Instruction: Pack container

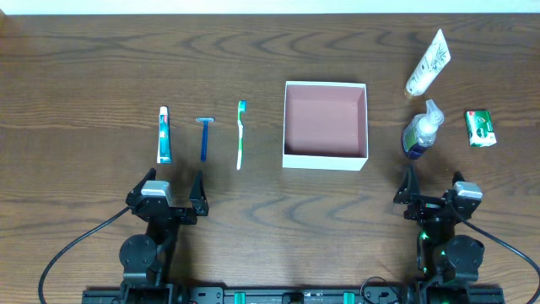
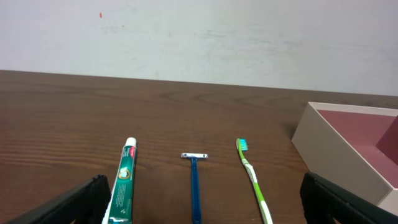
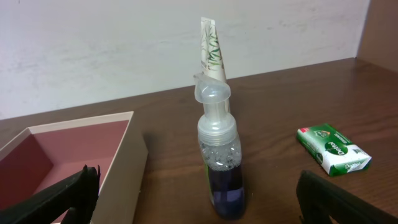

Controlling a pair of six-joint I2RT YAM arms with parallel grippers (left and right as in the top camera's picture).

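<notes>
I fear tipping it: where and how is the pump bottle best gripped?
Grip the pump bottle on its round dark body, below the clear collar, coming level from the robot's side, one finger either side. It stands upright; the narrow pump head likely offers little hold.

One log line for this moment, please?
left gripper: open | right gripper: open | container: empty | toothpaste, razor, toothbrush: its left | bottle, tube, green box: its right

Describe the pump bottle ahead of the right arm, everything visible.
The pump bottle is clear plastic with a clear pump head, dark blue liquid filling its lower part, bubbles above. It stands upright on the table, right of the container, a white tube behind it. Nothing touches it; the open right fingers stand short of it.
</notes>
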